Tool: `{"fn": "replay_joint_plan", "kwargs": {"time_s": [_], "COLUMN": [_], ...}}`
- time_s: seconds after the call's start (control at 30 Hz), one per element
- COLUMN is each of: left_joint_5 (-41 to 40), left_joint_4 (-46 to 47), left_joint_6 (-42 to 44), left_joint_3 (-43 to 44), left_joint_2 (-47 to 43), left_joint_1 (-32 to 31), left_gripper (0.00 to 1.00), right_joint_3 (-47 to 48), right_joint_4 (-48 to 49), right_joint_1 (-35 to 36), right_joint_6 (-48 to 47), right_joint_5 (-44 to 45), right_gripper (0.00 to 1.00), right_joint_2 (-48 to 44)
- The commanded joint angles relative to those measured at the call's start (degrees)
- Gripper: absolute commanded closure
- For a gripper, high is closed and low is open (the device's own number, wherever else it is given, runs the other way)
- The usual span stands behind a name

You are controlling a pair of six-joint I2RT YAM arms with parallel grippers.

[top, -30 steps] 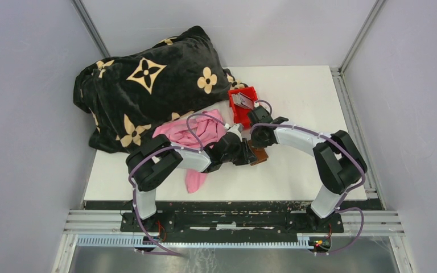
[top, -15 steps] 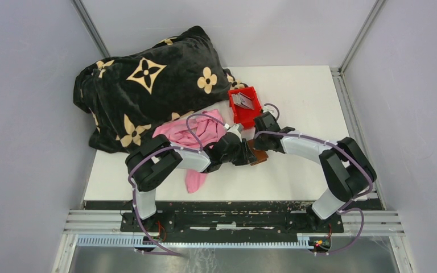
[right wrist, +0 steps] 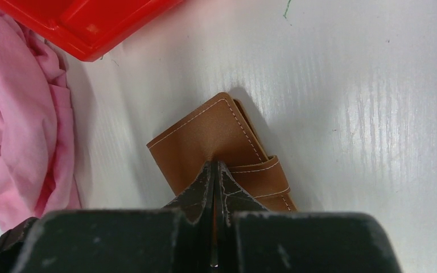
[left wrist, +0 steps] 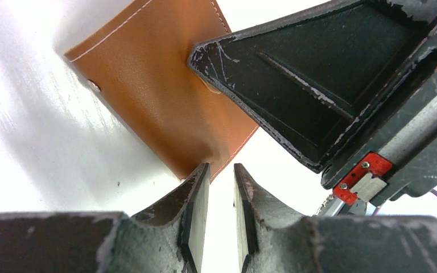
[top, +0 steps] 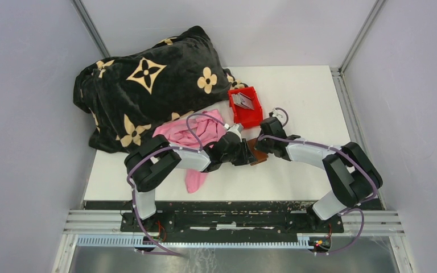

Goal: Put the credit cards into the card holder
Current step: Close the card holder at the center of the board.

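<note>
The brown card holder [top: 257,155] lies closed on the white table between my two grippers, its snap strap wrapped round one edge. My right gripper [right wrist: 216,164] is shut, and its joined tips press down on the holder's leather cover [right wrist: 205,139]. My left gripper [left wrist: 221,168] stands open with a narrow gap and nothing in it, its tips at the holder's near corner [left wrist: 159,96]. The right gripper's dark fingers [left wrist: 318,79] loom over the holder in the left wrist view. Grey-silver credit cards [top: 242,100] lie in the red bin behind.
The red plastic bin [top: 251,118] stands just beyond the holder, its corner [right wrist: 91,28] close to it. A pink cloth [top: 196,133] lies to the left under my left arm. A black flowered blanket [top: 148,85] fills the back left.
My right arm has swung out to the right and its wrist has drawn back from the red bin, while its shut tips stay at the holder. The left arm has not moved.
</note>
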Motion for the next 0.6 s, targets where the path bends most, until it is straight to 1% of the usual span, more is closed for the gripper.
{"fn": "replay_joint_plan", "kwargs": {"time_s": [0.0, 0.13, 0.57], "left_joint_5": [-4.2, -4.4, -4.3], "left_joint_4": [-15.3, -17.1, -20.9], "left_joint_6": [2.2, 3.6, 7.1], "left_joint_3": [-1.4, 0.3, 3.7], "left_joint_2": [0.9, 1.2, 1.9], "left_joint_1": [0.6, 0.7, 0.7], "left_gripper": [0.68, 0.68, 0.68], "right_joint_3": [-6.5, -7.0, -10.2], "right_joint_4": [-13.3, -14.1, -14.3], "right_joint_1": [-0.3, -0.3, 0.3], "right_joint_6": [2.4, 4.9, 18.5], "right_joint_5": [4.3, 5.8, 11.0], "right_gripper": [0.99, 0.99, 0.99], "right_joint_2": [5.9, 5.5, 3.1]}}
